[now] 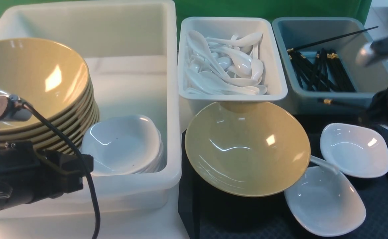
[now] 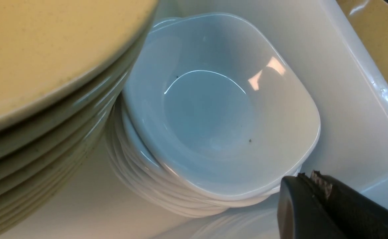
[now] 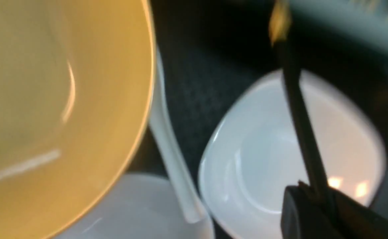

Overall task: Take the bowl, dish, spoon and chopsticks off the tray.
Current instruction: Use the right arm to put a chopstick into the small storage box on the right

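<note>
Gripping the chopsticks in my right claw, jaws closed on the black shaft, gold-banded end toward the grey bin. Too blurred to tell one stick from two. They hang over the far white dish at the far right of the tray. Also on it: the bowl, with the spoon handle poking out under its rim, beside the near dish. My left claw is closed and empty, over the white tub by the dish stack.
</note>
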Controlling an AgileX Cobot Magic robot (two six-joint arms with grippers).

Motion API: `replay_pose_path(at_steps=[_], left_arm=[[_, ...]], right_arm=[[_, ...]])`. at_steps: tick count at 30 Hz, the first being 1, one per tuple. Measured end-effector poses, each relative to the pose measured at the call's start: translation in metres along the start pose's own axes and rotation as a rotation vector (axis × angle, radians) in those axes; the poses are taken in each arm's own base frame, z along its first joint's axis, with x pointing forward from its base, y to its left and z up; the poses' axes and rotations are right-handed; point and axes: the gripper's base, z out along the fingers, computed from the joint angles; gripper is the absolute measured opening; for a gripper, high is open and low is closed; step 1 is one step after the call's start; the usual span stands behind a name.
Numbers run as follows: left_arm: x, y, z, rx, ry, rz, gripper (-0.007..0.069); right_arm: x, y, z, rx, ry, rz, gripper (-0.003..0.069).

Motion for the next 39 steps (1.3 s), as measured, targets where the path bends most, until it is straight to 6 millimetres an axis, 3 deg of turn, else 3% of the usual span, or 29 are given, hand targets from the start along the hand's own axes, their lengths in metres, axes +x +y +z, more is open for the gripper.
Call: replay_pose_path(at_steps=[3, 8, 10, 20, 39], left_arm=[[-0.001, 0.001, 0.000, -0.006, -0.016, -0.006, -0.0001], [-0.002, 0.001, 0.000, -0.008, -0.020, 0.013, -0.0001], [-0.001, 0.000, 0.000, -0.004, -0.015, 0.017, -0.0001], [0.000, 0.000, 0.000, 0.006, -0.002, 0.019, -0.0001], [0.000, -0.001, 0.000, 0.007, 0.000, 0.037, -0.0001]], right_arm=[[-0.013, -0.001, -0.018, 0.033, -0.145, -0.026, 0.0059], [-0.046, -0.008, -0.023, 0.091, -0.380, -0.023, 0.0058], [-0.049, -0.010, -0.019, 0.098, -0.385, -0.023, 0.0059], [-0.015, -0.005, 0.027, 0.005, -0.018, -0.032, 0.0059], [0.012, 0.004, 0.013, -0.073, 0.237, -0.033, 0.0057]])
